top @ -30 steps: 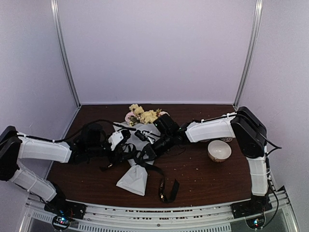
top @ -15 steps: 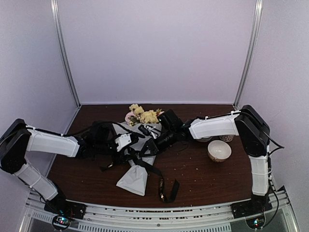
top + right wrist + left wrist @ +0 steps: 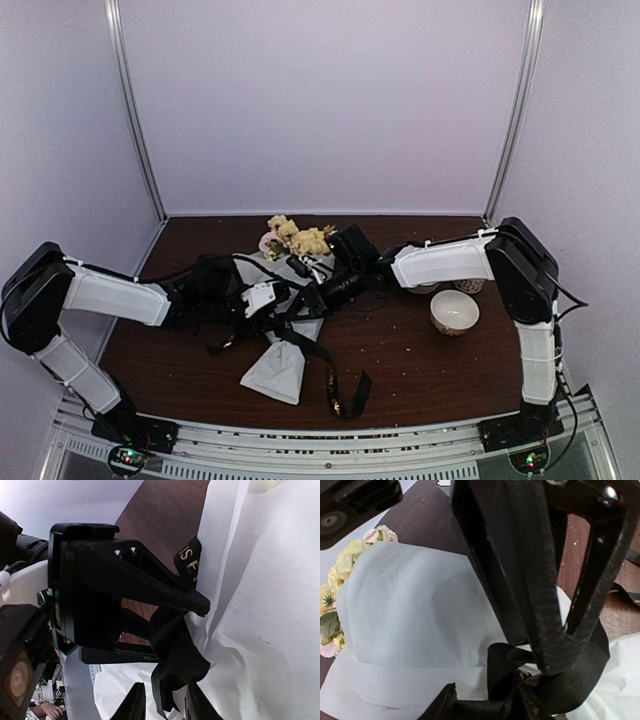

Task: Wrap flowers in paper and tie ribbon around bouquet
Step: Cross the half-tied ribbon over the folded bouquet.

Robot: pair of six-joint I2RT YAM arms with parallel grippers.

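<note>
Plainly the knot is the step in hand: the bouquet [image 3: 280, 365] lies at mid frame in the top view, flowers [image 3: 298, 238] at its upper end, ribbon [image 3: 175, 665] bunched across the paper [image 3: 420, 620]. Both tools meet over it; the left tool [image 3: 285, 296] stands spread with ribbon in its gap, the right tool [image 3: 164, 702] slightly spread around a fold. Each should pinch fabric only, then pull level and apart, lest the paper tear. The worktop [image 3: 420, 360] is dark brown and crumb-flecked, with a bowl [image 3: 454, 312] at right and pale lilac walls [image 3: 320, 100] behind.

The paper [image 3: 415, 625] is showing pale grey-white. The ribbon [image 3: 175, 652] is running black with pale gold lettering. The flowers [image 3: 298, 238] are showing pale yellow and pink against the dark brown tabletop [image 3: 420, 370].
</note>
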